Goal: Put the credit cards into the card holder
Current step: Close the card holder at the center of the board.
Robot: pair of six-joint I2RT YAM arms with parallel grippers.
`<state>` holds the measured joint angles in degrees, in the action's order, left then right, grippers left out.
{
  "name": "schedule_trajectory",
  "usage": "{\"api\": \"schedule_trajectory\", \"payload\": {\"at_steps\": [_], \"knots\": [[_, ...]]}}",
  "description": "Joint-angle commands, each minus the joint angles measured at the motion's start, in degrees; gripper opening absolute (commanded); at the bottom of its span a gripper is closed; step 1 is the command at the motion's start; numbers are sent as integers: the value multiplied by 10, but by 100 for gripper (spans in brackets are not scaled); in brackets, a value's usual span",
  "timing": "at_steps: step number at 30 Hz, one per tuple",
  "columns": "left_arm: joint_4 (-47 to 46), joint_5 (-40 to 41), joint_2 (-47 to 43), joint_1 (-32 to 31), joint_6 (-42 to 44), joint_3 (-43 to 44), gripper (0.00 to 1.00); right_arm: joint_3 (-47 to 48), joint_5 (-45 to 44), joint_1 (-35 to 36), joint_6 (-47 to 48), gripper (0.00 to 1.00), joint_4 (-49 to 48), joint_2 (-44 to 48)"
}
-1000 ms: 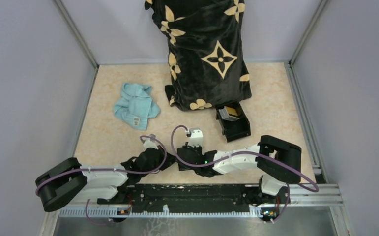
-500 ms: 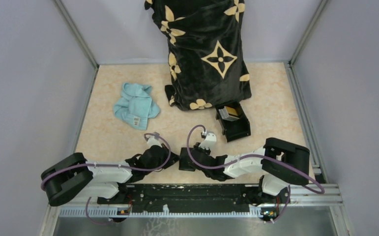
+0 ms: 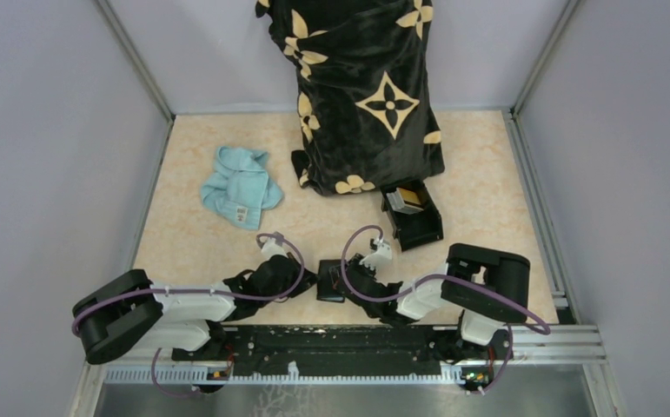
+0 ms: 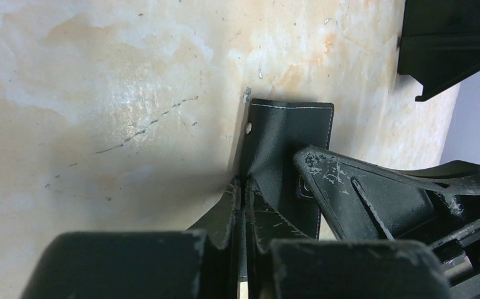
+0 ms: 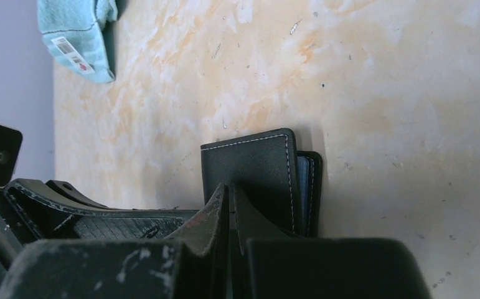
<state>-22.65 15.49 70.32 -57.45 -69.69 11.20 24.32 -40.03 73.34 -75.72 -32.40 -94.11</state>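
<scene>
Black leather sits between my two arms: the card holder (image 3: 330, 284) is on the table (image 3: 192, 252) near its front edge, and the edge of a light blue card (image 5: 304, 187) shows between its folded layers. My left gripper (image 4: 242, 194) has its jaws pinched almost together on the holder's edge. My right gripper (image 5: 230, 204) is fully closed with nothing in it, its tips against the holder's face. The black box (image 3: 414, 221) stands apart, farther back.
</scene>
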Motion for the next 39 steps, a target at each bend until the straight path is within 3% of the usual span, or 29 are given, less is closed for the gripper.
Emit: {"api": "schedule_trajectory", "payload": {"at_steps": [1,11,15,21,39], "knots": [[39,21,7,-9,-1,22,1,-70,153,12,-13,0,180,-112],[94,51,-17,-37,-4,57,7,-83,138,11,-8,0,167,-93],[124,70,-52,-41,0,63,24,-46,111,11,48,0,224,-39],[156,105,-107,-42,14,67,39,50,72,7,162,17,309,12],[194,171,-169,-42,48,51,46,226,61,-61,402,39,370,97]]}}
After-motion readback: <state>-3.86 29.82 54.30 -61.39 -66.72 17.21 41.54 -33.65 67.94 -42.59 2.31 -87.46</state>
